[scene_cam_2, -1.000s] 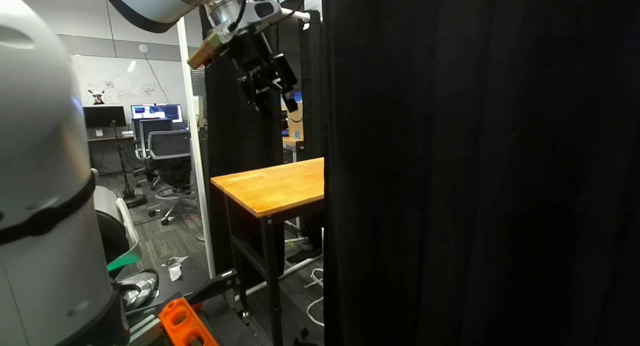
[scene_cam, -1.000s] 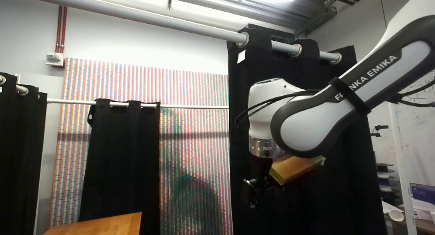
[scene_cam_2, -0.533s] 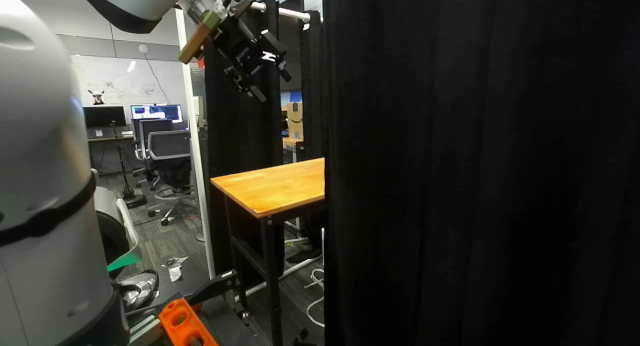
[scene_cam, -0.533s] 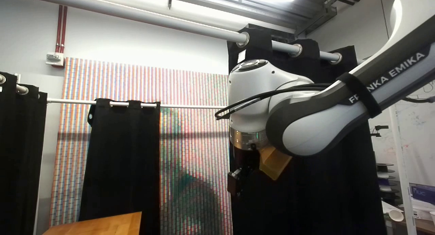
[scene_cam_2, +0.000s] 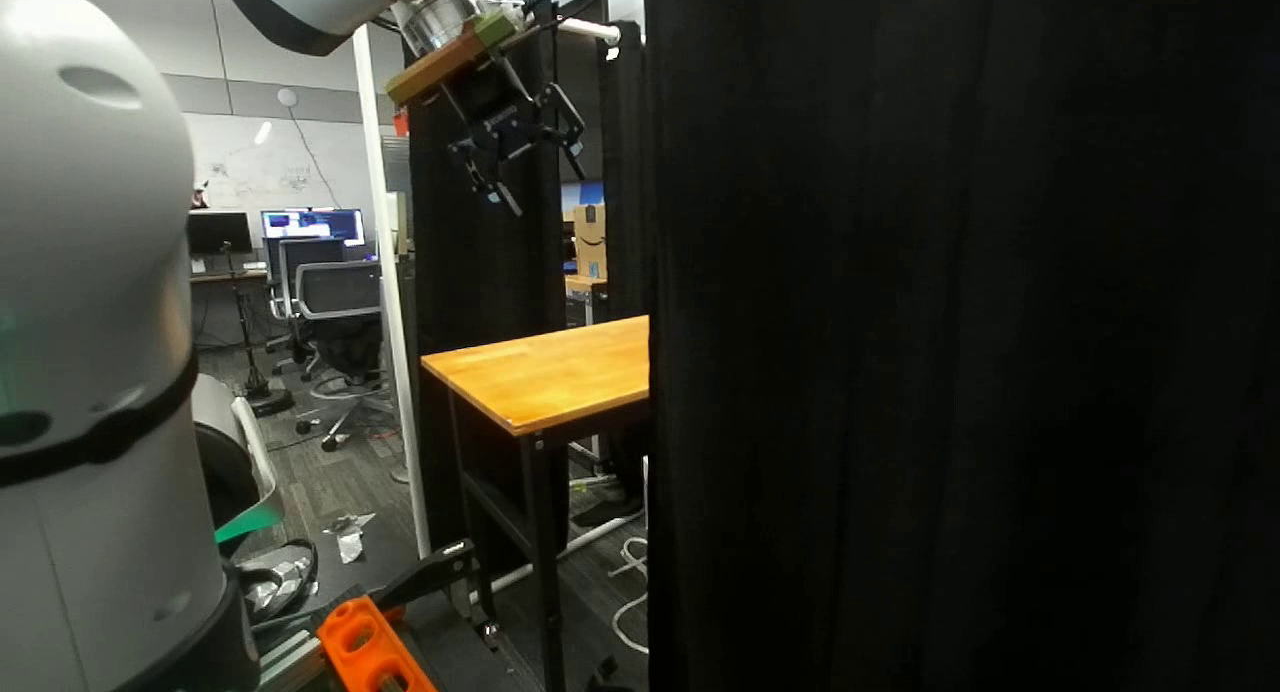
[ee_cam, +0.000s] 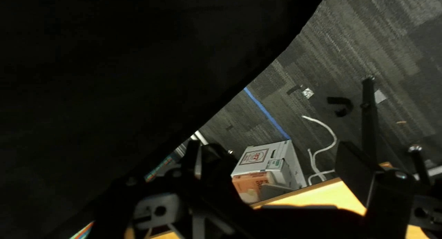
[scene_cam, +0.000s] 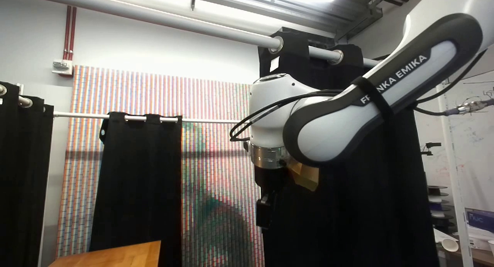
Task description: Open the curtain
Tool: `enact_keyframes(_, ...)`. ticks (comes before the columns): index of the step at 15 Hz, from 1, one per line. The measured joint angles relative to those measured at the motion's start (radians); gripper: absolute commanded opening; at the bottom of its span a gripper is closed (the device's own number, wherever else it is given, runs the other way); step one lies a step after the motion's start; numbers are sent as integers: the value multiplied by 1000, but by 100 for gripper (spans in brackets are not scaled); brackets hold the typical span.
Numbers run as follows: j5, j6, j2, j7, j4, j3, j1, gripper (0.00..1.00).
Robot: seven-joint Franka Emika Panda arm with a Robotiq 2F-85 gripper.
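Note:
A long black curtain (scene_cam: 347,220) hangs by metal rings from a grey rod (scene_cam: 170,18) in an exterior view, bunched at the rod's right part. My gripper (scene_cam: 265,220) is in front of its left edge there, dark against it. In an exterior view the gripper (scene_cam_2: 547,189) is open and empty, pointing down; a black curtain (scene_cam_2: 960,332) fills the right half, and another (scene_cam_2: 480,272) hangs behind the gripper. In the wrist view the open gripper (ee_cam: 276,159) has black curtain cloth (ee_cam: 138,76) at upper left, close to the left finger; contact cannot be told.
A wooden table (scene_cam_2: 540,372) stands below the gripper. Other black curtains (scene_cam: 142,182) hang at the left in an exterior view. A white pole (scene_cam_2: 390,302) stands beside the arm. A white box (ee_cam: 266,159) and a white cable (ee_cam: 324,149) lie beyond the table edge.
In an exterior view the arm and gripper have moved left to the curtain's left edge, and the wrist has turned. The gripper stays open. The curtains have not visibly moved.

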Motion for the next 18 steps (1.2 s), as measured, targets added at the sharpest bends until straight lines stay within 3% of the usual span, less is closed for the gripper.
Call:
enact_keyframes(3,-8,-65,49,-184,48,-66,18,100)
enact_keyframes(7,-44,-169,140,-330,144,-162,-19,100)
enact_keyframes(14,-52,-314,337,-380,405,-284,-114,100)
enact_keyframes(18,-36,-358,369,-365,490,-345,-159,100)
